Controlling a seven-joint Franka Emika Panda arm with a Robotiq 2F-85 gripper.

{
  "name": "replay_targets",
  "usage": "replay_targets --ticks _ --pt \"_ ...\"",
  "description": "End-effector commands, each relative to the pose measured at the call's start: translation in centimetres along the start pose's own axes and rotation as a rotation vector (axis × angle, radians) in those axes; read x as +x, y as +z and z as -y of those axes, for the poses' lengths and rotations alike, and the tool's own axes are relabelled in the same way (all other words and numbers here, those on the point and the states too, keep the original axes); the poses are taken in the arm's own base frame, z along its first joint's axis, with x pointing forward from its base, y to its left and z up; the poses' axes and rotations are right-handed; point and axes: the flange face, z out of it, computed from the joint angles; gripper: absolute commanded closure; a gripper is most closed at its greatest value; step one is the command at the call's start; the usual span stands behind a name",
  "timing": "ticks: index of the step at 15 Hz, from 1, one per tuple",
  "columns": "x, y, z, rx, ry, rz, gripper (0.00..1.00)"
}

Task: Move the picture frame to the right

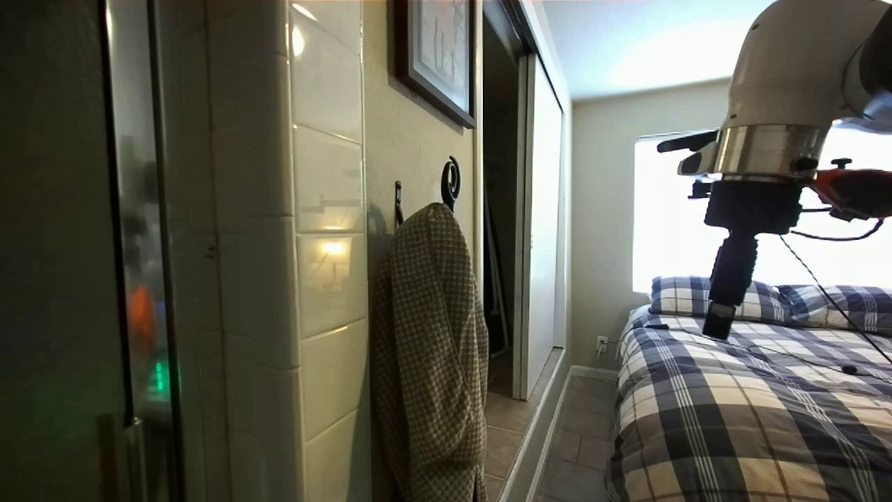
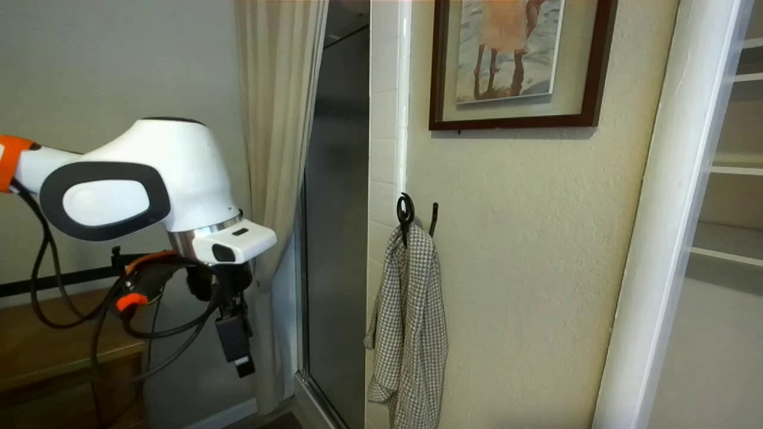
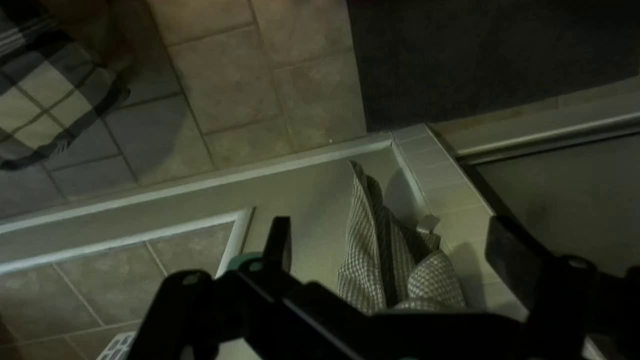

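The picture frame (image 2: 520,65) hangs on the beige wall above the wall hooks. It has a dark brown rim and a print inside, and its top is cut off by the picture's upper edge. It also shows at a steep angle in an exterior view (image 1: 446,63). It is out of sight in the wrist view. My gripper (image 2: 244,366) points down, apart from the wall and well below the frame's height. It also hangs over the bed side in an exterior view (image 1: 718,328). In the wrist view my gripper (image 3: 390,240) is open, with nothing between its fingers.
A checked cloth (image 2: 411,322) hangs on a black hook (image 2: 405,210) below the frame. A glass shower door (image 2: 337,208) and tiled edge (image 1: 327,279) stand beside the wall. A closet opening with a white door (image 1: 542,230) and a plaid bed (image 1: 752,404) are nearby.
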Motion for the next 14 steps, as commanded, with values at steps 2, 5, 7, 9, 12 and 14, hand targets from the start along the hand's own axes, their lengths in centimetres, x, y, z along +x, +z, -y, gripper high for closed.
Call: replay_targets --ticks 2,5,7,9,12,14 --pt "3.8 -6.0 0.9 -0.055 -0.009 -0.176 0.0" --pt "5.5 -10.5 1.7 -0.055 -0.023 -0.303 0.0" --pt "6.7 -13.5 2.4 -0.044 -0.028 -0.408 0.0" --pt "7.6 -15.9 3.3 -0.032 -0.037 -0.499 0.0" --pt "8.8 -18.4 4.8 -0.026 -0.046 -0.63 0.0" --pt "9.5 -19.8 5.5 -0.021 -0.049 -0.725 0.0"
